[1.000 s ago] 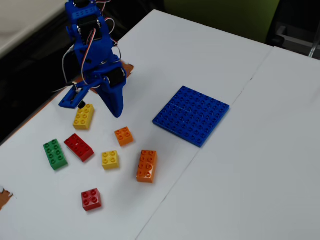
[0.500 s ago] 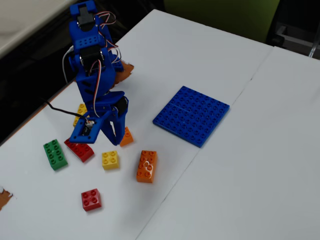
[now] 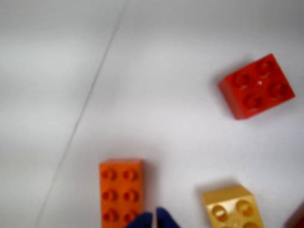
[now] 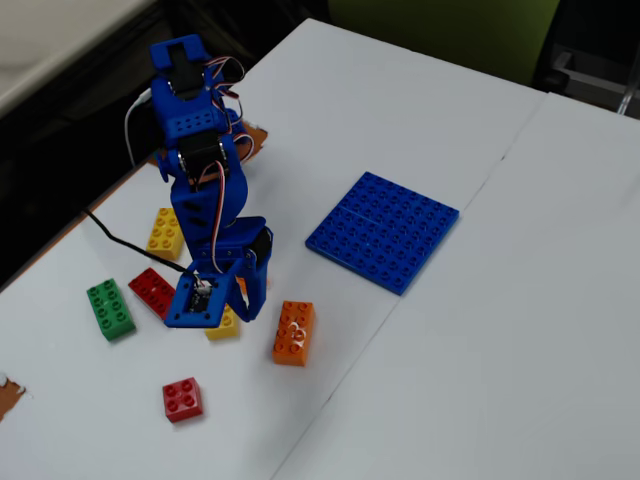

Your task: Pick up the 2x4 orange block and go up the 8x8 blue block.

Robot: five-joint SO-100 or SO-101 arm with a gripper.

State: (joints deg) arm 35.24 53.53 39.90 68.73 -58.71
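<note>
Tool state: the tool (image 3: 153,219) was seen only as two dark blue tips at the bottom edge of the wrist view, close together; nothing was held. The jaws were fully closed.
Tool position: in the fixed view the tool (image 4: 249,290) was lowered toward the table (image 4: 480,330), just left of the orange brick and not touching it.
2x4 orange block: the 2x4 orange block (image 4: 294,332) was lying flat on the table, studs up, well apart from the baseplate. In the wrist view the 2x4 orange block (image 3: 121,192) was partly cut off by the bottom edge, with the tips at its lower right corner.
8x8 blue block: the 8x8 blue block (image 4: 382,229) was lying flat and bare, up and right of the brick on the same side of a table seam.
Risk, offset: the tips were judged to be off to one side of the brick, so a closing there would likely catch a corner or nothing.
Risk, narrow jaws: if a descent were made without widening, the brick could be pushed or tipped rather than straddled.
Risk, neighbours: a small yellow brick (image 3: 231,207) lay near the tool, and a red brick (image 3: 257,86) farther off; a drift to that side could lead to the wrong piece being nudged or taken.
Risk, transfer: a shallow grip on the brick's end was judged likely to let it swing or drop on the way to the baseplate.
</note>
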